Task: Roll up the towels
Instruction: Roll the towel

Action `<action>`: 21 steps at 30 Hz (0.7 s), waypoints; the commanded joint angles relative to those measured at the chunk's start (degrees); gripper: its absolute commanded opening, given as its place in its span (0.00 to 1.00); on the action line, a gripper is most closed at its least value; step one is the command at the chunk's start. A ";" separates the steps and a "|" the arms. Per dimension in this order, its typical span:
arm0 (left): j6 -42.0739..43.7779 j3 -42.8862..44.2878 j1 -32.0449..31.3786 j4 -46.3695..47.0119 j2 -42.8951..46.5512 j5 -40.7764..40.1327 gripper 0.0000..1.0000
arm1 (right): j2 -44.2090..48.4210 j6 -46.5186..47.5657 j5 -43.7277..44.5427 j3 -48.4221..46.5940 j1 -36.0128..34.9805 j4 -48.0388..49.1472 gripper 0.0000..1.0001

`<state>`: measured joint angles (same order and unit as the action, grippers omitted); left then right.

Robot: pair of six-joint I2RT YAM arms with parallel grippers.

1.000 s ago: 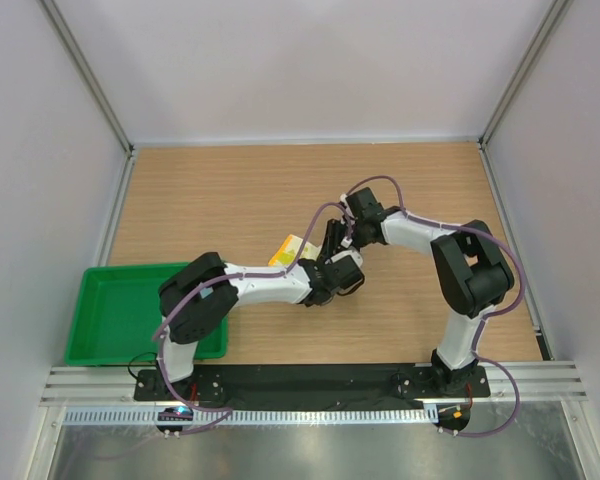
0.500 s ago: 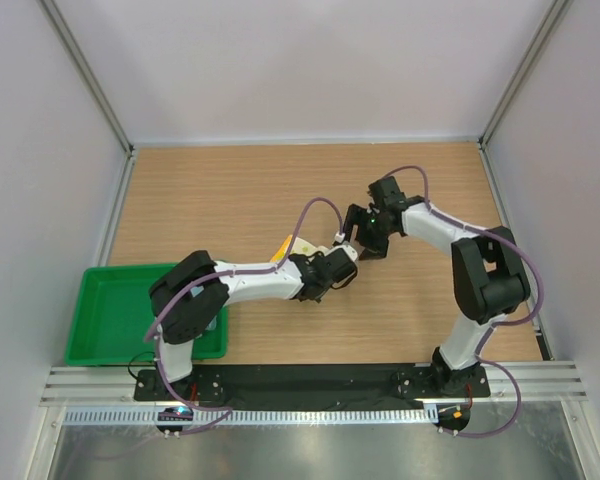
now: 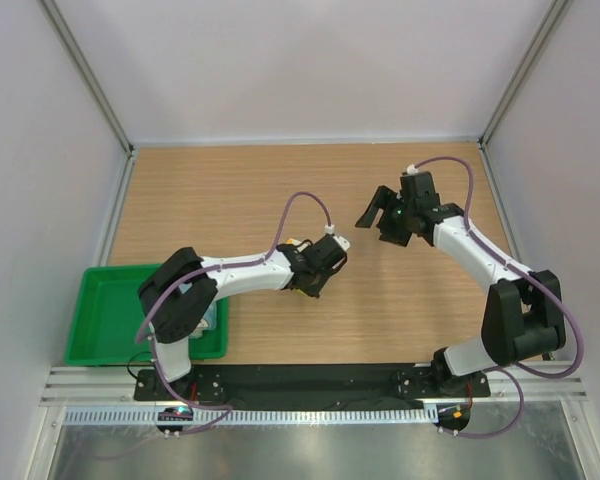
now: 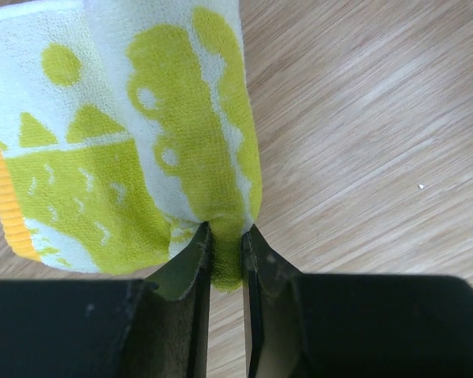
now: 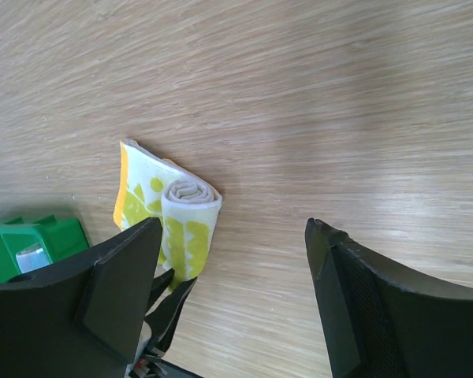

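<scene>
The yellow-cream towel (image 4: 173, 134) with green print and an orange edge lies rolled on the wooden table. Its spiral end shows in the right wrist view (image 5: 185, 191). My left gripper (image 4: 226, 252) is shut on the near end of the roll. In the top view this gripper (image 3: 300, 254) covers most of the towel (image 3: 291, 242). My right gripper (image 3: 378, 226) is open and empty. It hangs above the table to the right of the towel, well clear of it (image 5: 232, 228). The light blue towel is not clearly in view.
A green tray (image 3: 105, 310) stands at the near left, partly under the left arm; its corner shows in the right wrist view (image 5: 39, 240). Grey walls with metal posts close the table at the back and both sides.
My right gripper has drawn back from the towel, right and toward the back, with its jaws open. My left gripper has shifted slightly left, still holding the roll.
</scene>
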<state>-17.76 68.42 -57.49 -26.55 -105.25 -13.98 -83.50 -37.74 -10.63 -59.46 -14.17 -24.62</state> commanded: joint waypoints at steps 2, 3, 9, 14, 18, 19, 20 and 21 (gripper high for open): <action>-2.37 0.92 1.50 -1.14 1.36 6.77 0.00 | 0.62 -1.72 -3.07 3.03 -0.24 4.57 0.80; -2.54 0.92 2.03 -0.97 1.80 7.73 0.00 | 0.88 -2.16 -4.03 3.82 -0.33 6.50 0.80; -7.98 -3.73 8.26 5.61 5.67 22.56 0.00 | 2.38 -3.66 -13.00 10.94 -0.24 17.13 0.80; -12.91 -7.77 13.19 13.62 7.61 37.35 0.00 | 3.17 -4.72 -15.56 14.81 -0.33 20.84 0.80; -13.88 -8.30 15.04 14.33 6.99 40.78 0.00 | 2.47 -4.54 -16.44 15.16 -0.42 21.19 0.80; -14.23 -8.39 15.39 14.24 6.90 41.13 0.00 | 2.38 -4.54 -16.52 15.34 -0.50 21.28 0.80; -14.67 -8.48 16.27 14.68 6.73 42.01 0.00 | 2.29 -4.63 -16.70 15.43 -0.59 21.63 0.80; -16.33 -8.92 16.80 14.94 6.73 42.28 0.00 | 2.29 -4.71 -16.61 15.43 -0.68 21.63 0.80</action>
<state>-30.63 60.05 -41.91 -15.44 -99.59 21.93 -82.85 -41.95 -25.61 -44.01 -14.39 -6.79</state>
